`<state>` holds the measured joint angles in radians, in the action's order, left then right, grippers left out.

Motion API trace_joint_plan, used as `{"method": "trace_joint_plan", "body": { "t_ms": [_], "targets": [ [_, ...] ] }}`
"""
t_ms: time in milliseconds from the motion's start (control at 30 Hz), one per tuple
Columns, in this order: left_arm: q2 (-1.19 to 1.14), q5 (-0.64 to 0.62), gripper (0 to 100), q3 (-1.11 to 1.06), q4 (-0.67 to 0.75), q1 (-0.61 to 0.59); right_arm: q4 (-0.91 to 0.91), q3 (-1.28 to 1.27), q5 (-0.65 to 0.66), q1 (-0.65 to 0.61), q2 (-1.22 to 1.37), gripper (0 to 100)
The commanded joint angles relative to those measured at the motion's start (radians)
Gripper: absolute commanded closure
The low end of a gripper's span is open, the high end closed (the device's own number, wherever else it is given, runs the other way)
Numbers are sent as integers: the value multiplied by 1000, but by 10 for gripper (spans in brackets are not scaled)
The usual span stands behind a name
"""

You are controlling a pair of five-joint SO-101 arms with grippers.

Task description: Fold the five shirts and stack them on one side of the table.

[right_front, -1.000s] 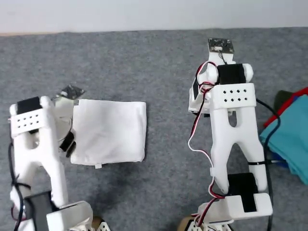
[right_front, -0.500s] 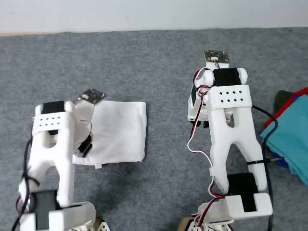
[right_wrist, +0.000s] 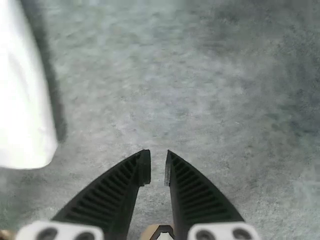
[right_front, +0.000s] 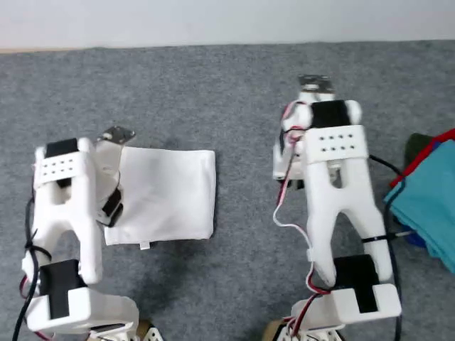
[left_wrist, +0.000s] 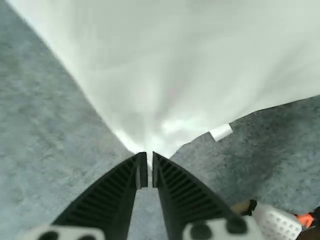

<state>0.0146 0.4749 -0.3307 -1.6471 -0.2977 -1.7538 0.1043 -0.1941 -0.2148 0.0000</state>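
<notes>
A folded white shirt (right_front: 167, 192) lies flat on the grey table, left of centre. My left gripper (right_front: 112, 206) sits at the shirt's left edge near its front corner. In the left wrist view the white shirt's corner lies flat just beyond the left gripper's (left_wrist: 149, 160) closed tips. My right gripper (right_front: 288, 162) hovers over bare table to the right of the shirt. In the right wrist view the right gripper (right_wrist: 157, 167) is shut on nothing, and the white shirt's edge (right_wrist: 20, 115) lies off to one side.
A pile of folded shirts (right_front: 426, 199) in teal, red and dark green lies at the table's right edge, beside the right arm. Bare grey table surface (right_front: 213, 92) stretches across the back.
The left arm swung right over the shirt's left part, then came back left. The right arm drifted slightly left. The shirt's outline looks the same.
</notes>
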Motion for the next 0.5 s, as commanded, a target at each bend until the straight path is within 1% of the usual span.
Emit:
{"method": "trace_joint_plan", "body": {
  "t_ms": [0,67,167,233,300,367,467],
  "targets": [
    [121,0,971,154,-84,0,-36,-5,0,-104,-51,935],
    [216,-5,971,197,-101,0,-36,-8,0,-171,-45,935],
    [365,-60,971,205,-101,0,-35,-8,-6,-248,-44,935],
    [457,-95,971,185,-104,-6,-33,-2,-66,-268,-44,935],
    [539,-123,970,162,-104,-51,-18,-5,-133,-274,-42,935],
    [606,-126,970,137,-104,-120,21,-15,-180,-283,-39,934],
    [686,-112,969,81,-104,-244,139,-52,-229,-289,-25,934]
  ]
}}
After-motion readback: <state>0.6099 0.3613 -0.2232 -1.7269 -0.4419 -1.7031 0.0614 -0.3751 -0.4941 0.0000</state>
